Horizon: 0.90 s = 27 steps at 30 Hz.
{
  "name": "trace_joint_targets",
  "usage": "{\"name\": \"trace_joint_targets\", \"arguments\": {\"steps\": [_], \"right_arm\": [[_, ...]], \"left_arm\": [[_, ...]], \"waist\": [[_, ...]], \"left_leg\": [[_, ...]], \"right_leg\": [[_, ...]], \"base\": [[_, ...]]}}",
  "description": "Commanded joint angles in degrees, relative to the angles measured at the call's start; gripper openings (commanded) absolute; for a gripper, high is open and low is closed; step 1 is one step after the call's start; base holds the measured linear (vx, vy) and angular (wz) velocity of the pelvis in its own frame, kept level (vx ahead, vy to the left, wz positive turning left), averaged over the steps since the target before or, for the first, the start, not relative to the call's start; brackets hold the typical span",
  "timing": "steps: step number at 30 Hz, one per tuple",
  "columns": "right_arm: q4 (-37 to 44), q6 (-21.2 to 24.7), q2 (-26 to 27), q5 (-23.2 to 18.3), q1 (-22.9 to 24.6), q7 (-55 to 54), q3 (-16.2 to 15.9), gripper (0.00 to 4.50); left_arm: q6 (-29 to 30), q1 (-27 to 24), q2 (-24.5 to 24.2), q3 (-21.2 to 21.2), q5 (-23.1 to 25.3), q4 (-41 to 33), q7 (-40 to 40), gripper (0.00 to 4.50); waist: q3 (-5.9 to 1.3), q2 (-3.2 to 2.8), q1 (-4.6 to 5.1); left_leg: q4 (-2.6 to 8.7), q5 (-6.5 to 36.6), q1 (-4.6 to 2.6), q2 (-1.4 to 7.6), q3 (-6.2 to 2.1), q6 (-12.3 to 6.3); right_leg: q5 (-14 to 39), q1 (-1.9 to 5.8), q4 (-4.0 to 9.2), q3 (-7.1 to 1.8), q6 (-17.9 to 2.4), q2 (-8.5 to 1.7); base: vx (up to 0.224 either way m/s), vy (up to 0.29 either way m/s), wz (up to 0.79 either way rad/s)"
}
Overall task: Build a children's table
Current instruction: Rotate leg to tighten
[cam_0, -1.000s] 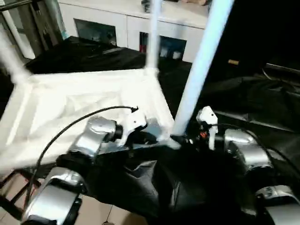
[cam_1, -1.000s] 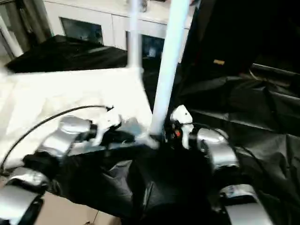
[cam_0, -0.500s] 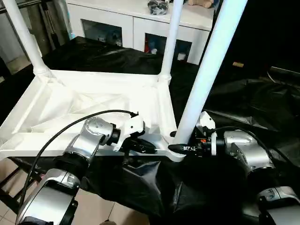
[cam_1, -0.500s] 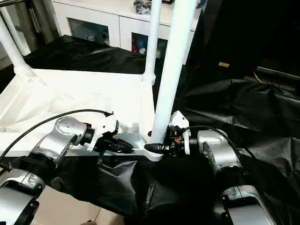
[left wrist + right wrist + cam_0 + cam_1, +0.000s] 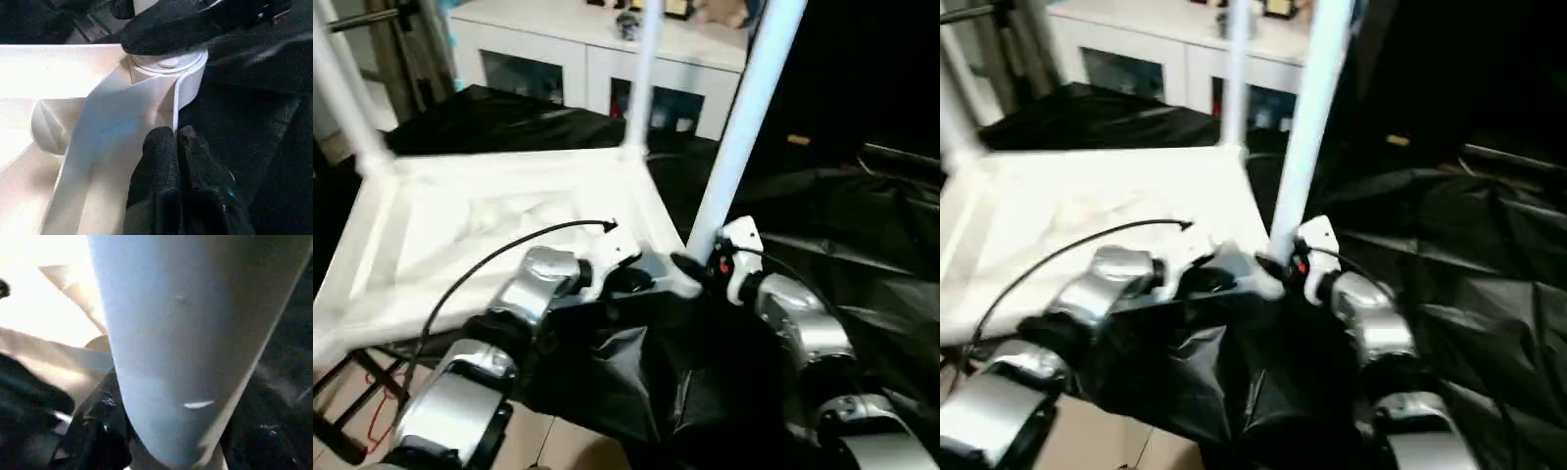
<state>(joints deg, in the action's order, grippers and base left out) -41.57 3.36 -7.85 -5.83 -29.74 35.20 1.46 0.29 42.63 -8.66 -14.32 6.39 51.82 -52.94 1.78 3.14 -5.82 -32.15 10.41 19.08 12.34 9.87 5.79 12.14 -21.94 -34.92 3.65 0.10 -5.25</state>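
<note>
Gripping the near corner of an upturned table

The tabletop point(image 5: 499, 225) lies upside down on a surface draped in black sheeting point(image 5: 842, 215), its ribbed underside facing up. Three legs stand upright from its corner sockets: one at the far left corner point(image 5: 347, 98), one at the far right corner point(image 5: 641, 78), and the nearest and largest leg point(image 5: 744, 117) at the near right corner, just in front of the robot.

The left gripper point(image 5: 173, 147) reaches in along the near edge of the tabletop. Its two black fingers point(image 5: 156, 186) are nearly closed, and their tips stand on either side of the thin white wall of the tabletop right beside the near right corner socket point(image 5: 168, 71). That wall appears to be pinched between them.

The right gripper point(image 5: 690, 266) sits at the foot of the nearest leg, where it meets the socket. One black finger point(image 5: 166, 29) curves across the base of that leg, and in the right wrist view the leg point(image 5: 186, 342) stands close between the finger parts. It looks wrapped around the leg's base, but a firm clamp cannot be confirmed.

A white cabinet point(image 5: 587, 59) with glass doors stands beyond the table.
</note>
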Motion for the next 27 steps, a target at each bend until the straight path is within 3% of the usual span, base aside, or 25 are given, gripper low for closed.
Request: {"name": "trace_joint_targets", "arguments": {"steps": [1,5,9,12,14,15,17,18,21,22,23,24,25,26,27], "right_arm": [[-3.51,3.54,3.63,0.92,2.71,-0.33,-2.55,2.53],[-3.39,3.4,4.18,0.69,2.71,-1.68,-1.67,2.96],[0.81,2.85,0.35,-0.35,2.99,3.68,-2.69,3.12],[9.06,4.18,-6.58,-3.06,5.29,17.53,-4.66,3.12],[10.71,4.7,-8.3,-3.69,5.79,20.44,-4.92,3.12],[14.39,7.06,-13.41,-5.56,6.99,27.31,-4.97,3.12],[17.51,10.27,-16.99,-7.72,7.95,32.08,-4.82,3.15],[18.5,11.3,-17.77,-8.51,8.25,33.25,-4.76,3.15],[21.8,14.83,-19.23,-10.93,9.2,35.28,-4.99,3.15],[21.8,14.83,-19.23,-10.93,9.2,35.28,-4.99,3.15],[21.8,14.83,-19.23,-10.93,9.2,35.28,-4.99,3.15],[24.61,17.22,-19.32,-12.17,9.98,35.95,-5.92,3.15],[24.65,17.29,-19.23,-12.19,9.98,35.9,-5.97,3.15],[25.03,17.84,-18.43,-12.32,10.05,35.41,-6.34,3.15],[24.48,16.83,-16.8,-11.66,9.82,33.96,-6.71,3.15]], "left_arm": [[-1.12,1.92,2.33,1.58,-0.94,1.19,4.44,0.0],[-2.74,2.05,2.61,1.32,-0.77,1.94,4.04,0.0],[-4.39,0.99,2.21,1.21,-1.22,1.31,2.13,0.0],[-5.03,0.2,1.62,1.17,-1.53,0.52,1.1,0.0],[-5.28,0.07,1.56,1.19,-1.62,0.42,0.89,0.0],[-4.66,-0.34,1.69,2.09,-3.1,-0.51,-0.23,0.0],[-3.61,-1.06,1.46,2.65,-4.41,-2.15,-1.87,0.55],[-3.49,-1.34,1.26,2.68,-4.63,-2.73,-2.32,0.55],[-1.68,-2.67,0.46,3.35,-5.9,-5.84,-3.17,0.74],[-1.68,-2.67,0.46,3.35,-5.9,-5.84,-3.17,0.89],[-1.68,-2.67,0.46,3.35,-5.9,-5.84,-3.17,0.89],[2.76,-5.27,-1.64,3.57,-7.29,-12.69,-5.47,0.98],[3.18,-5.47,-1.84,3.55,-7.38,-13.22,-5.67,1.18],[6.73,-7.14,-3.51,3.39,-8.08,-17.69,-7.35,1.26],[11.5,-9.4,-6.17,3.09,-8.92,-23.45,-9.71,1.26]], "waist": [[-1.94,-0.35,0.12],[-2.07,-0.35,0.02],[-2.2,-0.27,-0.18],[-2.24,-0.01,-0.73],[-2.23,0.05,-0.89],[-2.2,0.46,-1.13],[-2.24,0.35,-1.35],[-2.2,0.17,-1.49],[-2.9,0.27,-1.33],[-3.02,0.39,-1.26],[-3.06,0.37,-1.3],[-2.95,0.43,-1.26],[-2.95,0.4,-1.31],[-2.83,0.46,-1.2],[-2.77,0.15,-1.0]], "left_leg": [[4.61,18.77,0.43,0.84,-0.24,0.18],[4.46,16.66,0.39,0.85,-0.02,-0.51],[4.25,14.59,0.45,0.89,0.13,-1.36],[3.85,12.48,0.68,0.89,0.23,-3.27],[3.72,10.82,0.85,0.8,0.26,-4.31],[3.48,10.09,0.77,0.75,0.39,-4.96],[3.32,9.48,1.12,0.8,0.35,-6.13],[3.34,9.26,1.13,1.0,0.32,-6.25],[2.7,4.47,1.22,1.29,0.29,-6.29],[2.3,1.64,1.57,1.11,0.28,-7.07],[2.07,0.73,1.51,1.02,0.37,-7.5],[2.03,0.57,1.5,1.08,0.43,-8.03],[2.08,0.49,1.51,1.29,0.36,-8.04],[2.21,1.14,1.59,1.4,0.42,-8.04],[2.34,2.35,1.52,1.53,0.49,-7.33]], "right_leg": [[18.2,1.37,5.48,-2.41,-8.09,-2.85],[14.49,1.61,5.16,-2.48,-9.34,-2.85],[11.15,1.97,4.82,-2.47,-10.16,-2.8],[7.05,2.44,4.52,-2.46,-10.55,-2.72],[5.84,2.58,4.46,-2.33,-10.73,-2.72],[5.5,2.79,4.5,-2.32,-10.88,-2.64],[5.53,2.87,4.36,-2.21,-11.32,-2.86],[5.79,2.73,4.33,-2.09,-11.6,-2.9],[-2.98,2.78,3.02,-2.0,-14.31,-2.64],[-8.71,2.75,2.31,-1.94,-15.56,-2.36],[-10.63,2.61,2.15,-1.9,-16.04,-2.29],[-11.87,2.61,2.01,-1.84,-16.84,-2.35],[-12.12,2.68,1.84,-1.84,-17.27,-2.58],[-10.62,2.59,1.89,-1.77,-17.32,-2.63],[-7.57,2.34,2.03,-1.79,-17.08,-2.84]], "base": [[0.0,0.0,0.0],[0.0,0.0,0.0],[0.0,0.0,0.0],[0.0,0.0,0.0],[0.0,0.0,0.0],[0.0,0.0,0.0],[0.0,0.0,0.0],[0.0,0.0,0.0],[0.0,0.0,0.0],[0.0,0.0,0.0],[0.0,0.0,0.0],[0.0,0.0,0.0],[0.0,0.0,0.0],[0.0,0.0,0.0],[0.0,0.0,0.0]]}}
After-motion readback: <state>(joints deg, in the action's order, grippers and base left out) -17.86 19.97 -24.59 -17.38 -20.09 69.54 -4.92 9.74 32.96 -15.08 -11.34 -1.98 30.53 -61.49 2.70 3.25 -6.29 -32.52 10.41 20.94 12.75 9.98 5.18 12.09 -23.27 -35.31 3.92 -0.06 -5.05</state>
